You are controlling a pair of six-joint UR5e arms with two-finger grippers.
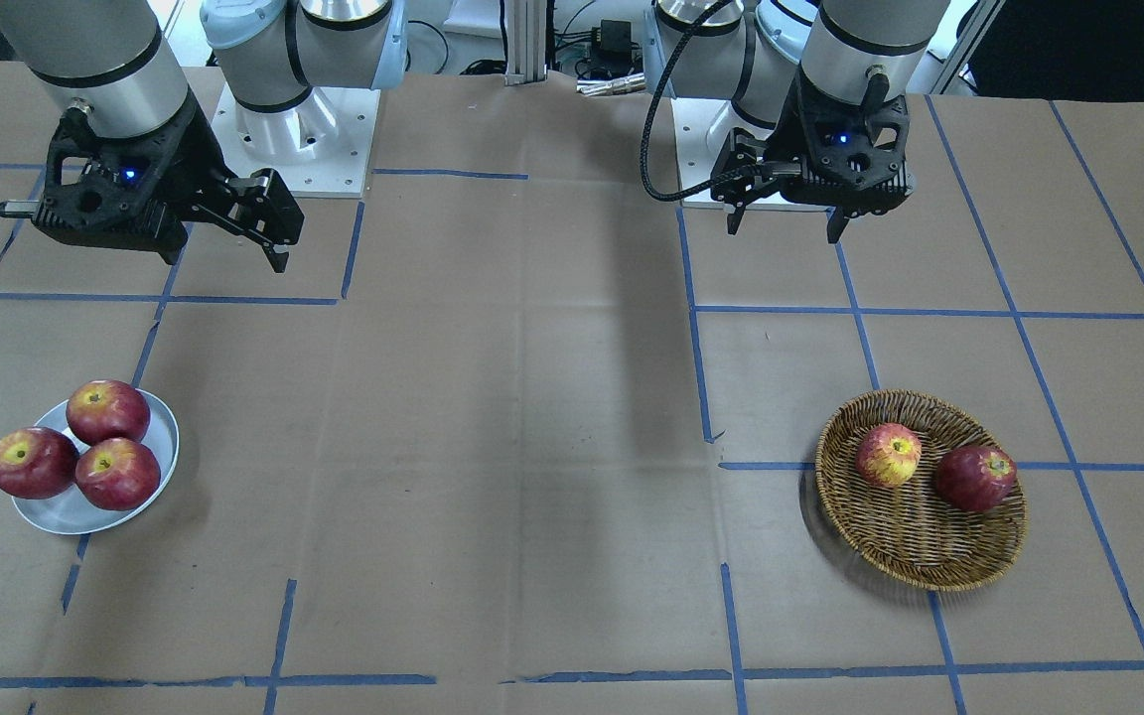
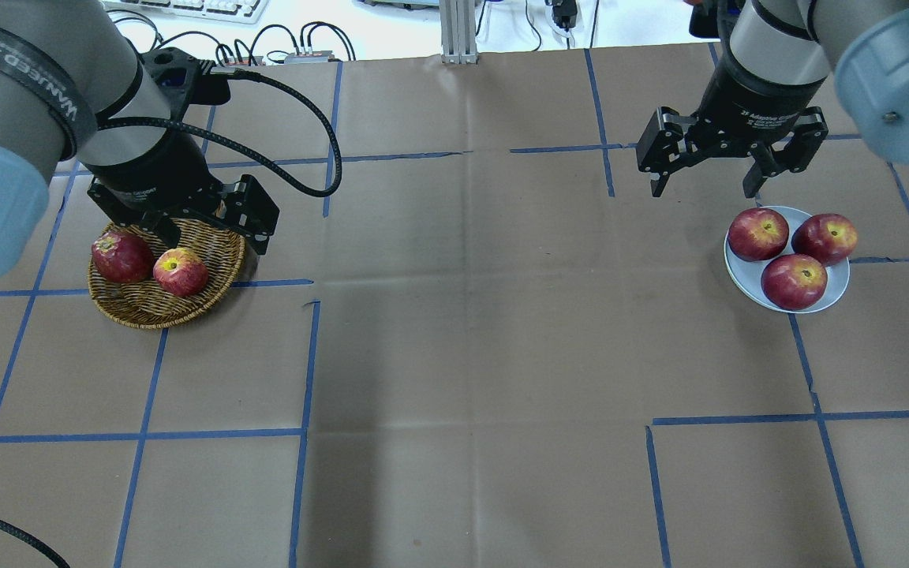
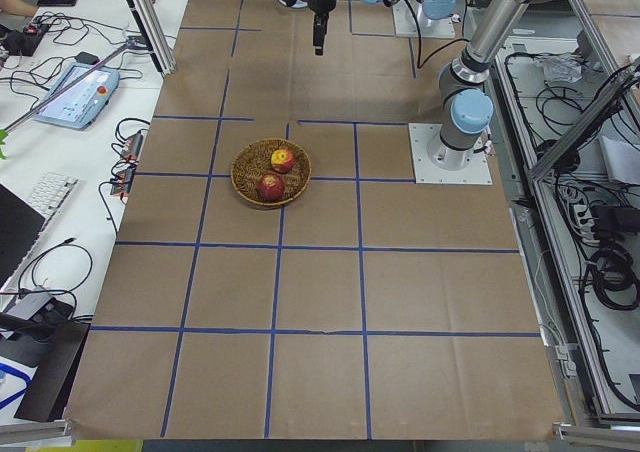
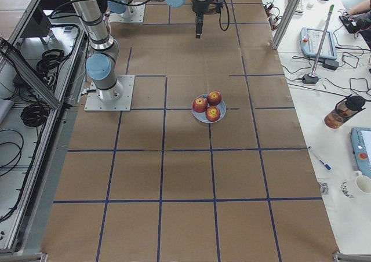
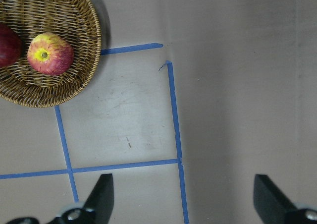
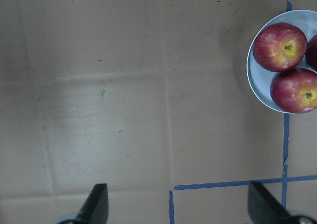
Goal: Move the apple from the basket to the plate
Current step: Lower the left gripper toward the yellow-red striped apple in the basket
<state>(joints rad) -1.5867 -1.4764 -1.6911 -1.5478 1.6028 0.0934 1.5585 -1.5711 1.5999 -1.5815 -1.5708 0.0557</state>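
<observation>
The pale pinkish-red and yellow apple (image 1: 888, 455) lies in the round wicker basket (image 1: 920, 571), beside a dark red apple (image 1: 975, 478). It also shows in the overhead view (image 2: 180, 270) and the left wrist view (image 5: 50, 54). My left gripper (image 2: 214, 237) is open and empty. It hangs above the table just behind the basket (image 2: 147, 315). The grey-white plate (image 2: 738, 272) holds three dark red apples (image 2: 794, 280). My right gripper (image 2: 705, 185) is open and empty, raised behind the plate.
Brown paper with blue tape lines (image 2: 304, 355) covers the table. Both arm bases (image 1: 284, 139) stand at the robot's side of the table. Cables and desks with devices (image 3: 70, 82) lie past the table ends.
</observation>
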